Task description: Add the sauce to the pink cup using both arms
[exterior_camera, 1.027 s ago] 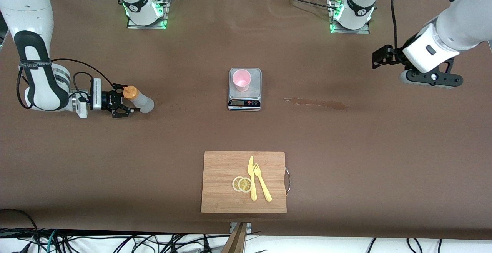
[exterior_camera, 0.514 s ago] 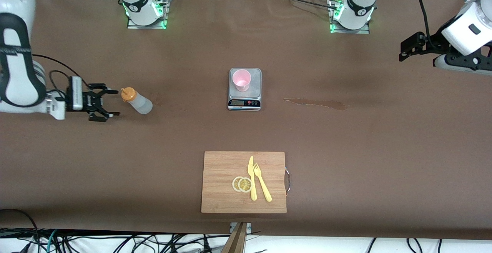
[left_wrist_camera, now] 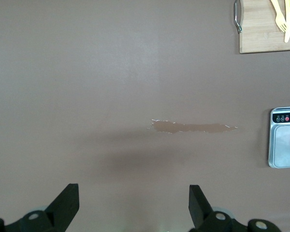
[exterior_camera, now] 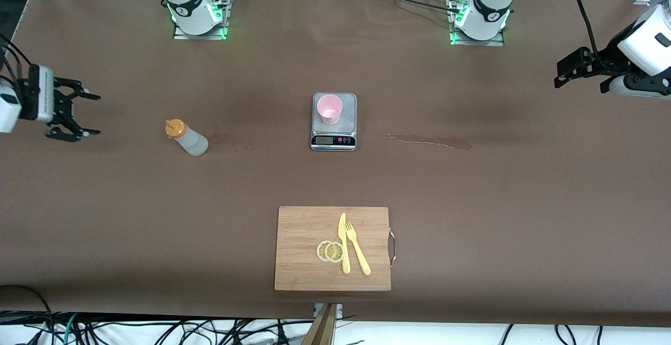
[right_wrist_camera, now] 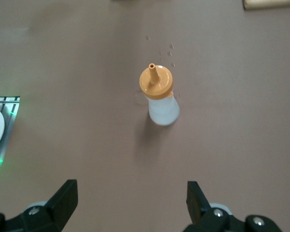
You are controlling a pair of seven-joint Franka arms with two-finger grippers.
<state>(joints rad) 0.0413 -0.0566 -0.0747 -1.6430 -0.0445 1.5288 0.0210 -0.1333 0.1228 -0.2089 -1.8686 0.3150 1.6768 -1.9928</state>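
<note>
The sauce bottle (exterior_camera: 186, 138), whitish with an orange nozzle cap, stands upright on the table toward the right arm's end; it also shows in the right wrist view (right_wrist_camera: 159, 99). The pink cup (exterior_camera: 329, 109) stands on a small kitchen scale (exterior_camera: 334, 140) at the table's middle. My right gripper (exterior_camera: 94, 114) is open and empty, well apart from the bottle, at the right arm's end of the table; its jaws stand wide in the right wrist view (right_wrist_camera: 131, 188). My left gripper (exterior_camera: 560, 75) is open and empty at the left arm's end (left_wrist_camera: 134, 189).
A brown sauce smear (exterior_camera: 430, 140) lies on the table between the scale and the left arm's end. A wooden cutting board (exterior_camera: 299, 261) with a yellow knife, a fork and lemon slices lies nearer to the front camera than the scale.
My right gripper has let go of the sauce bottle and drawn back toward the right arm's end. The bottle stays standing. My left arm has drawn back toward its own end.
</note>
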